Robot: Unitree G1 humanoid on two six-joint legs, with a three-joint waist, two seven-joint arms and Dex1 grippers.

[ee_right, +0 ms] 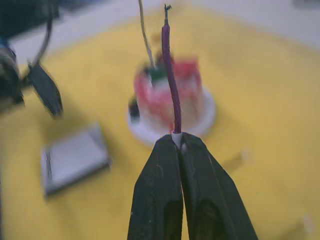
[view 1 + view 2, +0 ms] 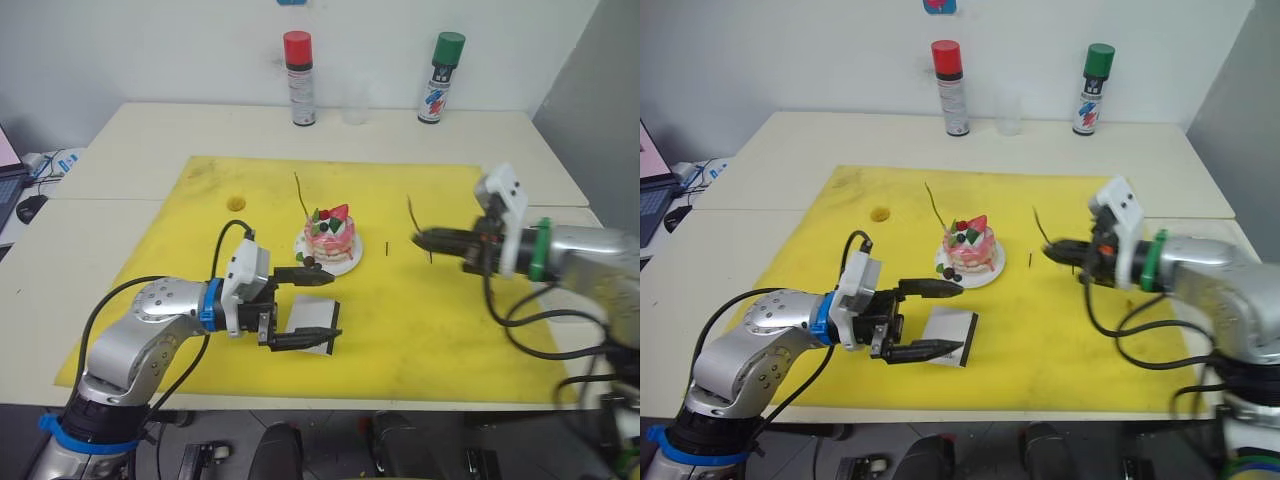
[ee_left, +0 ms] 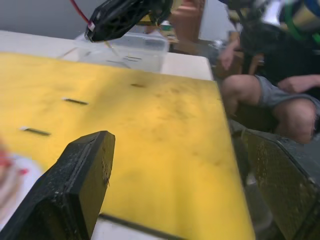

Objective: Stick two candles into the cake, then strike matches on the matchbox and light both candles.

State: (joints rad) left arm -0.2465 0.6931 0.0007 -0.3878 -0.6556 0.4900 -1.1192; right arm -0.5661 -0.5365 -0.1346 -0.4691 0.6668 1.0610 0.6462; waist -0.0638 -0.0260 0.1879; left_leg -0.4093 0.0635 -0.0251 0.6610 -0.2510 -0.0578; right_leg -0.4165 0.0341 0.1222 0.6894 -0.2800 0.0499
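- One yellowish candle (image 2: 302, 195) is seen standing in the cake (image 2: 331, 234), leaning slightly.
- The cake is found on a white plate (image 2: 345, 263) near the middle of the yellow mat (image 2: 420, 330).
- The dark reddish candle (image 1: 169, 70) is gripped at its pale end by the closed fingers of the right gripper (image 2: 420, 238), held above the mat to the cake's right, apart from it.
- The left gripper (image 2: 318, 307) is held with fingers spread wide, nothing between them, over the matchbox (image 2: 312, 326), which lies flat on the mat in front of the cake.
- A match (image 2: 387, 245) is noted on the mat between plate and right gripper.
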